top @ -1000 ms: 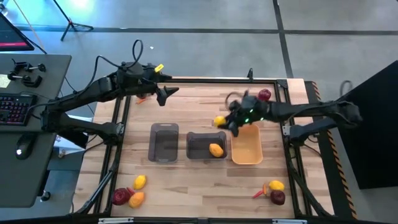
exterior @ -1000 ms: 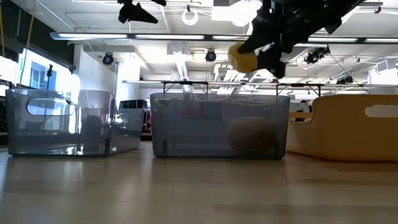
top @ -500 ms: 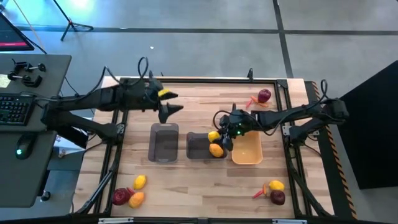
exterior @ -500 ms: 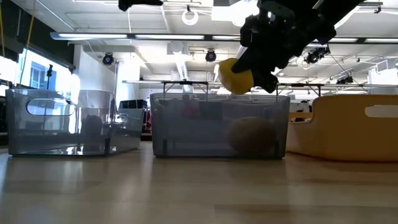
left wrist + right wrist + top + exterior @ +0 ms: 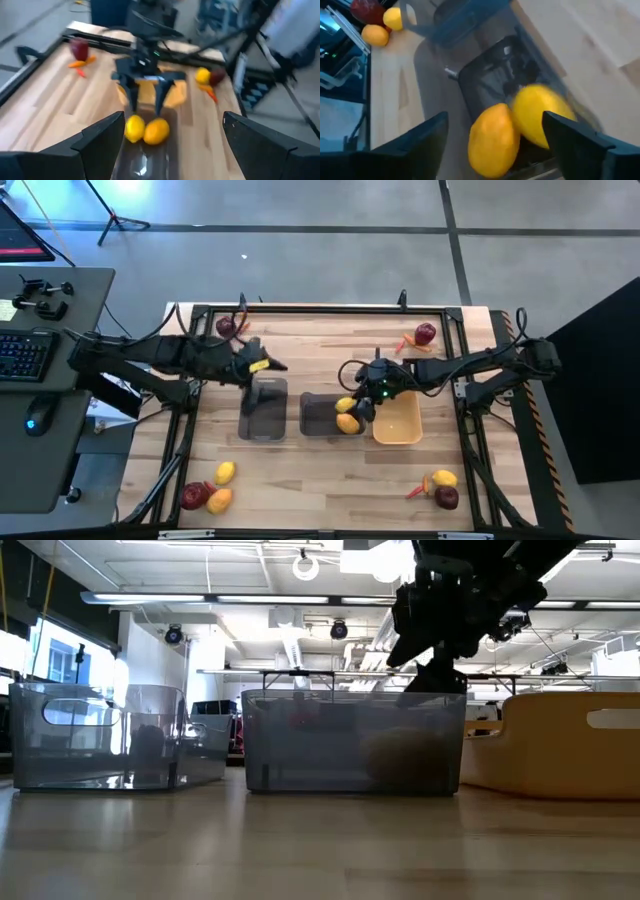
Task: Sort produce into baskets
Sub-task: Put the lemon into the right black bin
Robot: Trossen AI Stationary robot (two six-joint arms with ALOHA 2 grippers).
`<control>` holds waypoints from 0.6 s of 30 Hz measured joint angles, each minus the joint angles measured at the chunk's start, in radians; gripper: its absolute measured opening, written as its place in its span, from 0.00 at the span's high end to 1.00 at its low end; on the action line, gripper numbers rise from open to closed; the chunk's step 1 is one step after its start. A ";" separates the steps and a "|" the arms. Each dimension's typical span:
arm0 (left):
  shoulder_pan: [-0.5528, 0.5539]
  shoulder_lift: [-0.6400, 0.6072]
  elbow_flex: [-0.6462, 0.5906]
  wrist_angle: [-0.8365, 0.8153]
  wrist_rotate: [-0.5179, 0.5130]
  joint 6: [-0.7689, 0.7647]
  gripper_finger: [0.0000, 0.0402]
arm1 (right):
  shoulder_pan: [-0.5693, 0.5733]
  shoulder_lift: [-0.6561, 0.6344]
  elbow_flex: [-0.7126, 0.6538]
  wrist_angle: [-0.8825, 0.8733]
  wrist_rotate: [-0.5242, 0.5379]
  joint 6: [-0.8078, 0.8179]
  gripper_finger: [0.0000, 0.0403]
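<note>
Two lemons (image 5: 346,415) sit side by side in the middle grey bin (image 5: 321,414), at the end nearest the orange bin (image 5: 398,418); wrist cam shows them touching, the paler one (image 5: 538,121) beside the more orange one (image 5: 493,140). My right gripper (image 5: 362,401) hangs just above them w/ fingers spread wide, nothing in it. My left gripper (image 5: 268,366) is over the far end of the other grey bin (image 5: 263,409), fingers wide too, empty. Rest of the produce is on the table (image 5: 300,480): an apple (image 5: 426,332) w/ a pepper (image 5: 405,342) at the far right, another apple (image 5: 226,326) far left, a lemon/apple/pepper bunch (image 5: 438,488) near right, and a lemon/apple bunch (image 5: 211,489) near left.
</note>
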 joint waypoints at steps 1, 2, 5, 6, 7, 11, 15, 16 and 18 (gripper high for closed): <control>-0.015 -0.004 0.000 -0.020 0.001 0.012 0.19 | 0.000 0.000 0.000 0.001 -0.004 0.021 0.18; -0.028 -0.007 0.000 -0.038 0.001 0.019 0.19 | 0.000 0.000 0.001 0.000 -0.007 0.048 0.16; -0.059 -0.009 0.000 -0.038 0.001 0.036 0.19 | -0.006 0.000 0.031 -0.002 -0.019 0.125 0.12; -0.066 -0.009 0.000 -0.037 0.001 0.038 0.19 | -0.006 0.000 0.047 0.001 -0.019 0.138 0.12; -0.075 -0.009 0.000 -0.038 0.001 0.037 0.19 | -0.006 -0.002 0.065 0.001 -0.023 0.138 0.12; -0.119 -0.024 -0.070 0.020 0.011 -0.025 0.19 | -0.003 -0.024 0.148 0.000 -0.044 0.061 0.11; -0.190 -0.042 -0.193 -0.008 0.020 -0.294 0.19 | 0.008 -0.061 0.227 -0.096 -0.077 -0.070 0.11; -0.210 -0.042 -0.212 -0.044 0.015 -0.398 0.19 | 0.012 -0.075 0.243 -0.145 -0.084 -0.095 0.11; -0.260 -0.026 -0.233 -0.145 0.009 -0.579 0.19 | 0.022 -0.101 0.263 -0.242 -0.094 -0.138 0.11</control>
